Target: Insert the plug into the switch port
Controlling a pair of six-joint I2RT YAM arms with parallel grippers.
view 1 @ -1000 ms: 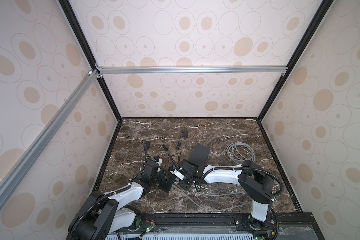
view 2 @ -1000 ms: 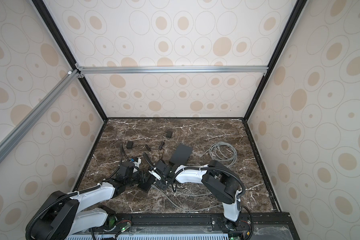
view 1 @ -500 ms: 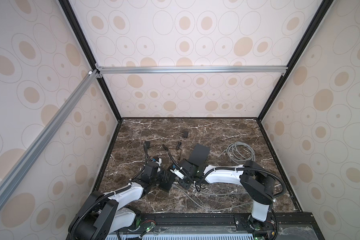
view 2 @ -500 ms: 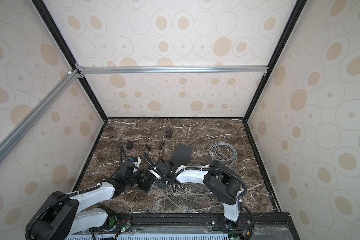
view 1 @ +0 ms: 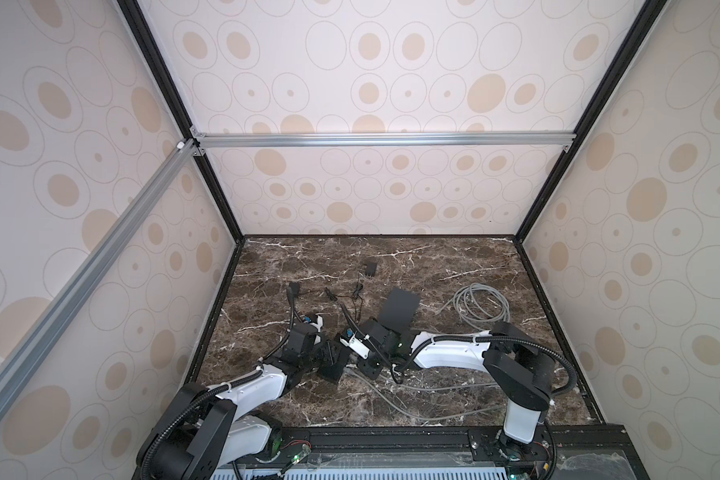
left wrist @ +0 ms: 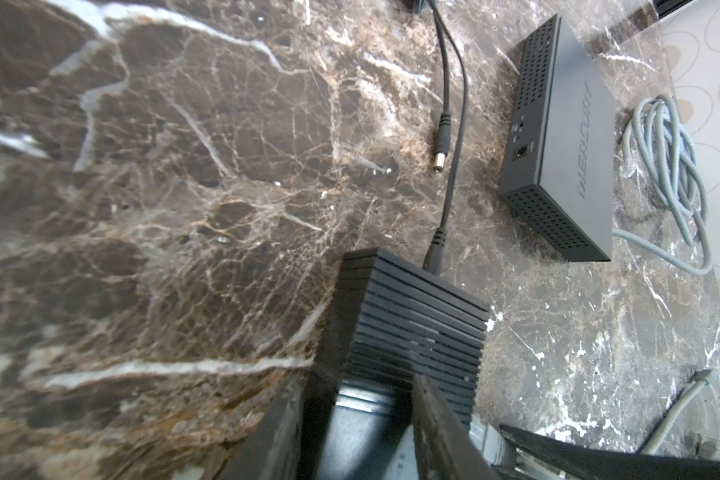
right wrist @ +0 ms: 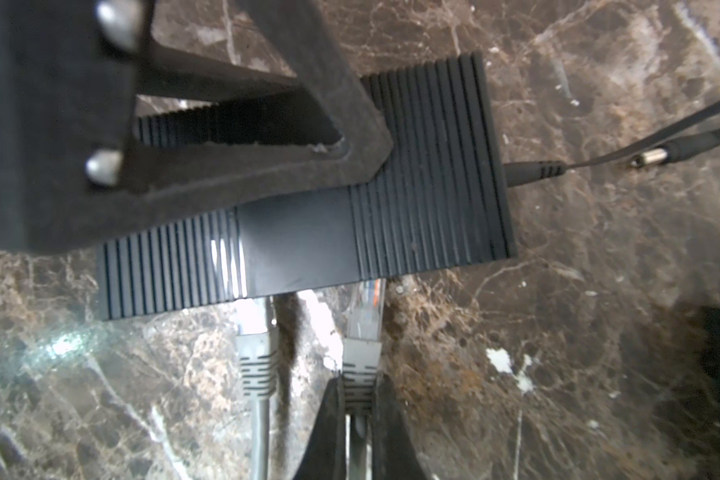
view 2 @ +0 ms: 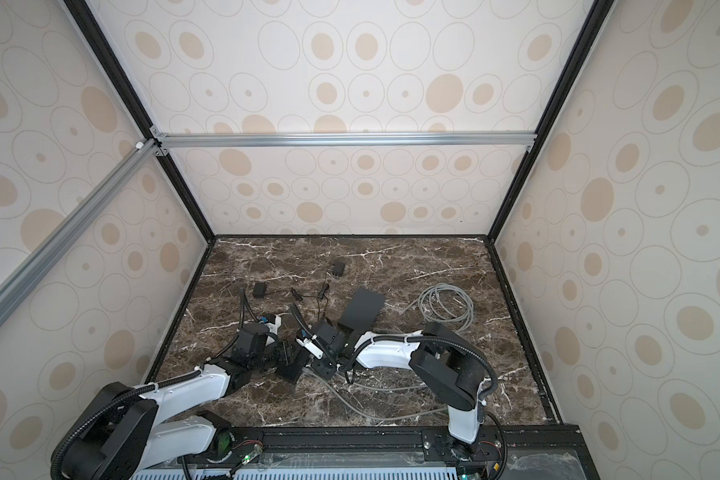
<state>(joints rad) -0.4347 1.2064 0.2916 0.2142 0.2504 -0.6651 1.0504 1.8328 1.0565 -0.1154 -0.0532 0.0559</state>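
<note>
The left gripper (left wrist: 360, 399) is clamping the ribbed black switch (right wrist: 296, 245); the right gripper (right wrist: 358, 395) is pinching the grey boot of the clear Ethernet plug (right wrist: 364, 307), whose tip is meeting the switch's front edge, just beside a plugged-in second grey cable (right wrist: 253, 353).

I saw a dark marble table (view 1: 433, 266) carrying a flat black box (view 1: 400, 308), a coiled grey cable (view 1: 481, 305) and a small adapter (view 1: 370, 268).
</note>
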